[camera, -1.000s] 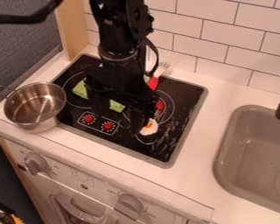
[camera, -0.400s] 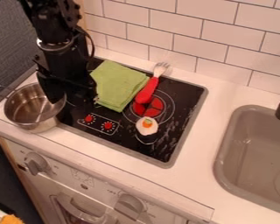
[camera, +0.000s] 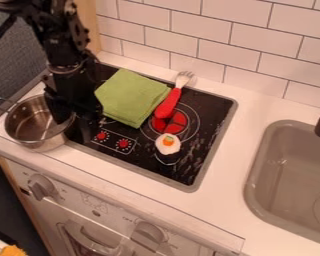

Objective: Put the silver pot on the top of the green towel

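At the right rim of the silver pot, my gripper [camera: 73, 124] hangs open, one finger over the pot's inside and the other outside, above the stove. Whether either finger touches the pot is unclear. The silver pot [camera: 24, 126] stands upright at the counter's left, by the stove's left edge, its handle toward the upper left; the gripper covers part of its right rim. The folded green towel [camera: 130, 97] lies flat on the rear left part of the black stove, to the right of the gripper.
A red-handled fork [camera: 169, 104] lies beside the towel's right edge, over the red burner mark. Nearer the front of the stove [camera: 201, 145] is a small white item with an orange top [camera: 168, 144]. A sink [camera: 289, 175] is at the right.
From over the towel and stove, my gripper has moved left to the pot, uncovering the towel. Since the middle frame it has shifted slightly to the right. Pot and towel look unmoved.
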`<move>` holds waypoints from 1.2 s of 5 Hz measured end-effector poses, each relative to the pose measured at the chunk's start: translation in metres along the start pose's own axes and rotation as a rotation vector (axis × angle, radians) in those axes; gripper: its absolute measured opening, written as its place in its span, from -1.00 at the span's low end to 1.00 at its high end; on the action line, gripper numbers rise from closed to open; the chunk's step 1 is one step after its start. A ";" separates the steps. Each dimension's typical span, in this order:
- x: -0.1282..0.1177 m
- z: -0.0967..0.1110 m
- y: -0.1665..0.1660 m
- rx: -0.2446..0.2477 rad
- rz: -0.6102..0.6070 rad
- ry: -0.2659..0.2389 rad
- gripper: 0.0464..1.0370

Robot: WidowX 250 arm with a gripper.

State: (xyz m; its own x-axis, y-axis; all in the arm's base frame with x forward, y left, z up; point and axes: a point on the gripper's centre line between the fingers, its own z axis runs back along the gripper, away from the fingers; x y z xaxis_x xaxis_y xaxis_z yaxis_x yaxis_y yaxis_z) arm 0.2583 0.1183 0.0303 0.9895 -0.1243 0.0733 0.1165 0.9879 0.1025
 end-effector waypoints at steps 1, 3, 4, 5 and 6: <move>0.000 -0.020 0.002 -0.036 0.025 0.015 0.81; -0.001 -0.022 0.003 -0.031 0.045 0.028 -0.34; -0.004 -0.021 0.001 -0.023 0.049 0.057 -0.77; -0.008 -0.007 -0.005 0.013 0.130 0.068 -0.93; -0.014 0.030 -0.009 0.077 0.369 0.016 -0.94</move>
State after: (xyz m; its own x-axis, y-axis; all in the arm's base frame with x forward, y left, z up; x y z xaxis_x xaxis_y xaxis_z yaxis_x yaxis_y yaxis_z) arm 0.2409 0.1083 0.0585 0.9651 0.2405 0.1037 -0.2539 0.9561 0.1461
